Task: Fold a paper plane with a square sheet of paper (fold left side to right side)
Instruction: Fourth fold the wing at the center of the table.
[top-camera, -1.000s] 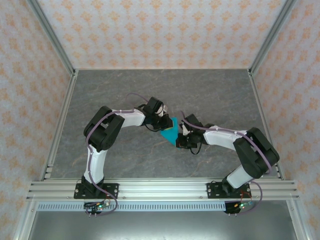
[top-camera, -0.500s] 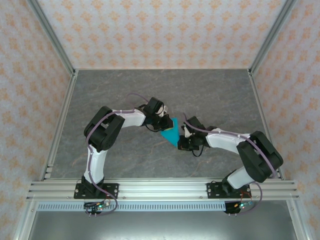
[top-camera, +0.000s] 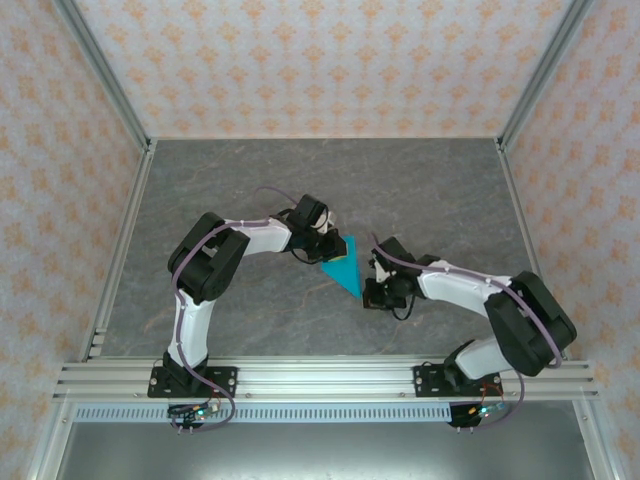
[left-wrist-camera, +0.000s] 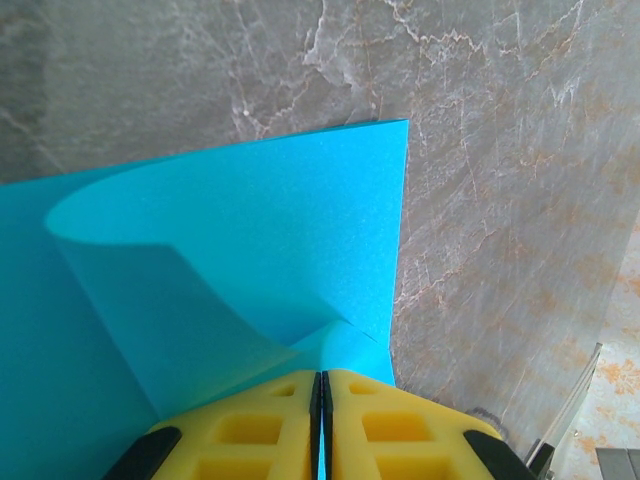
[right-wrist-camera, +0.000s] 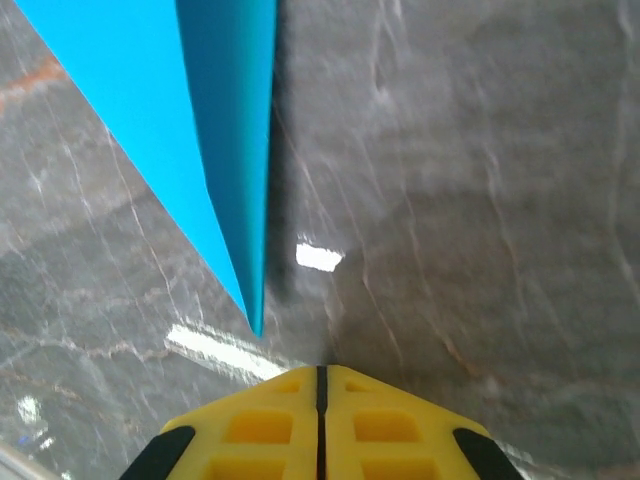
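The square sheet of paper (top-camera: 344, 268) lies mid-table, folded over into a bright blue triangle whose point faces the near edge. My left gripper (top-camera: 333, 246) is at its far corner. In the left wrist view its yellow fingers (left-wrist-camera: 260, 420) are shut on the paper (left-wrist-camera: 250, 230), blue showing in the seam, and one layer curls up loosely. My right gripper (top-camera: 368, 291) is just right of the paper's point. In the right wrist view this gripper (right-wrist-camera: 321, 368) is shut and empty, and the narrow paper tip (right-wrist-camera: 240, 220) ends just ahead of it on the left.
The grey marbled tabletop (top-camera: 430, 190) is bounded by aluminium rails, with a rail (top-camera: 330, 378) along the near edge by the arm bases. Patterned walls stand on three sides.
My right gripper has slid toward the near edge along the paper's right side, uncovering more of the blue triangle. The left gripper has kept its grip and place.
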